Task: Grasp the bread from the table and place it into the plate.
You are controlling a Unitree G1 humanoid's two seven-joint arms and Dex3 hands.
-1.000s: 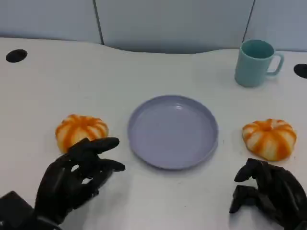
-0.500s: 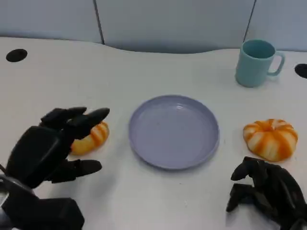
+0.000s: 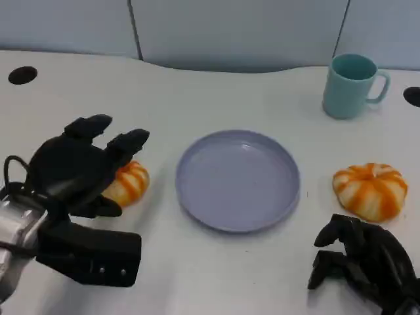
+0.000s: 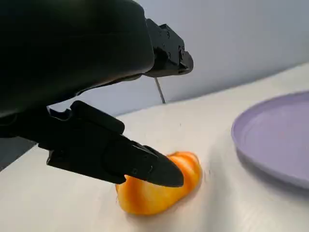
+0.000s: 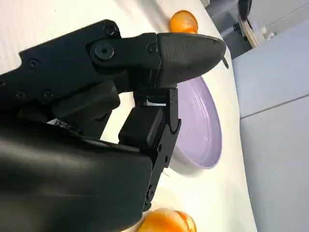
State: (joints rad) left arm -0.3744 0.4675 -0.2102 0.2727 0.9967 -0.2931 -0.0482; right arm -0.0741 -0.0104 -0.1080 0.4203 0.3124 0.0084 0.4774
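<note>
Two orange-and-white striped pumpkin-shaped breads lie on the white table. The left bread (image 3: 129,184) (image 4: 159,189) sits left of the lilac plate (image 3: 237,178) (image 4: 277,137), partly hidden under my left hand (image 3: 73,169). That hand hovers over it with fingers (image 4: 120,159) spread, holding nothing; I cannot tell if it touches the bread. The right bread (image 3: 369,190) (image 5: 166,222) lies right of the plate. My right hand (image 3: 364,264) rests near the table's front edge, just in front of that bread, with fingers (image 5: 149,130) curled in on nothing.
A teal mug (image 3: 352,85) stands at the back right. Two dark round holes (image 3: 22,75) (image 3: 412,96) mark the table's far left and far right. A grey partition wall runs behind the table. The right wrist view also shows the plate (image 5: 205,121) and the far bread (image 5: 183,21).
My left hand has moved forward over the left bread, now covering part of it. The right hand has barely shifted.
</note>
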